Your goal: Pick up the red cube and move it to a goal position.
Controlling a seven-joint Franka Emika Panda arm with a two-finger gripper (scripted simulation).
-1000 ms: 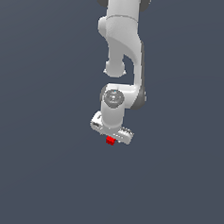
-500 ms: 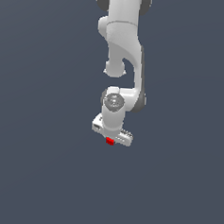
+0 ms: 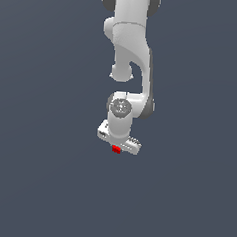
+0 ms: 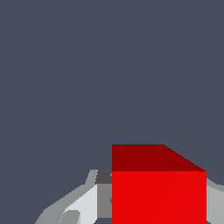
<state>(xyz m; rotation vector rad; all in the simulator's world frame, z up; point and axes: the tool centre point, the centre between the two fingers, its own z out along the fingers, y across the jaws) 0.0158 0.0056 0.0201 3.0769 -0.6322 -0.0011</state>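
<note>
Red cube (image 4: 158, 197) (plain, matte, bright) sits between jaws.

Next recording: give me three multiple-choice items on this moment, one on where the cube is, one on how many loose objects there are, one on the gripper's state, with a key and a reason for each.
1. Where is the red cube?
A. Lying far from the arm, at the exterior view's left
B. At the gripper, between its fingers
C. On top of the arm's base

2. How many loose objects show?
A. One
B. Two
C. Four

3. What state is the gripper in?
A. Wide open with nothing between the fingers
B. Out of both views
C. Shut on the cube

Key:
1 B: in the exterior view the cube sits right under the white hand, and the wrist view shows it between the fingers.
2 A: only the one cube appears in either view.
3 C: in the wrist view both fingers appear to meet the cube's sides, with no gap visible.
</note>
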